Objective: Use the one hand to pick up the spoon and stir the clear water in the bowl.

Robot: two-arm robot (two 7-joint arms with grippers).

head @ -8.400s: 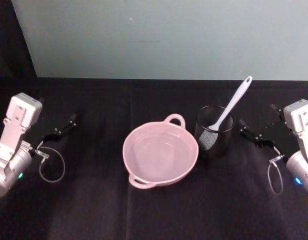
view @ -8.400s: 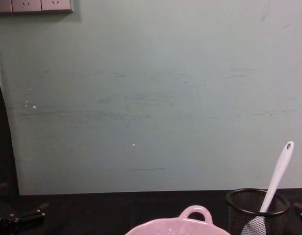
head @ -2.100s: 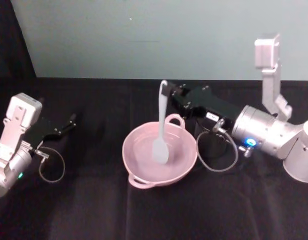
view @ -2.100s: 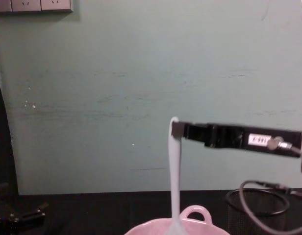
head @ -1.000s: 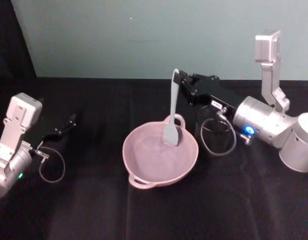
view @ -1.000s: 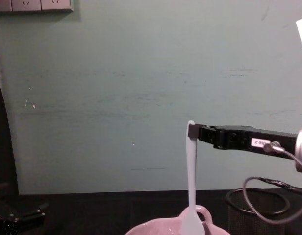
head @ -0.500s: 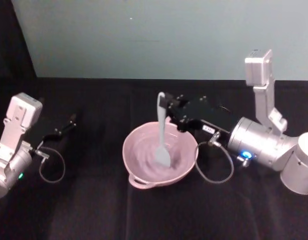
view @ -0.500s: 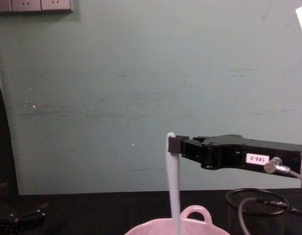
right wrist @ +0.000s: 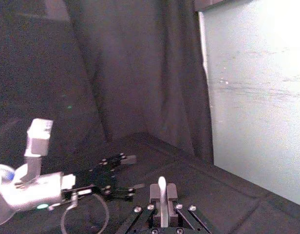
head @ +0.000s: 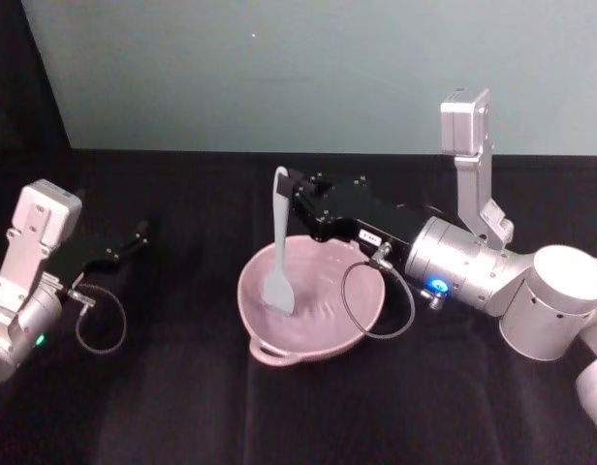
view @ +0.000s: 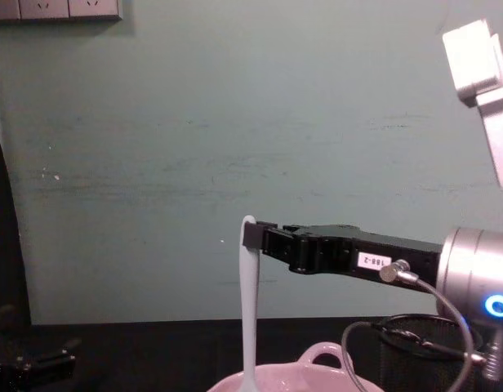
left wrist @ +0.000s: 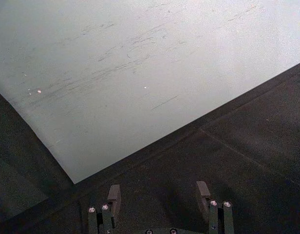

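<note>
Stirring seems underway: right hand [head: 289,186], above the bowl [head: 313,334], is clamped on the handle tip of the spoon [head: 278,266], whose blade dips inside. Small circles clear of the walls should avoid slopping. Left hand [head: 139,232] rests parted, well left of the bowl.

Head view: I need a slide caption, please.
Right gripper holds the spoon upright in the pink bowl, while the left gripper sits parked.

Cut off by the bottom edge of the chest view: most of the bowl [view: 317,380], the wide end of the spoon [view: 249,302], the lower part of the black mesh cup [view: 423,363]. Hidden behind the right arm in the head view: that cup. Dark and hard to make out, low at the chest view's left edge: the left gripper [view: 35,362].
</note>
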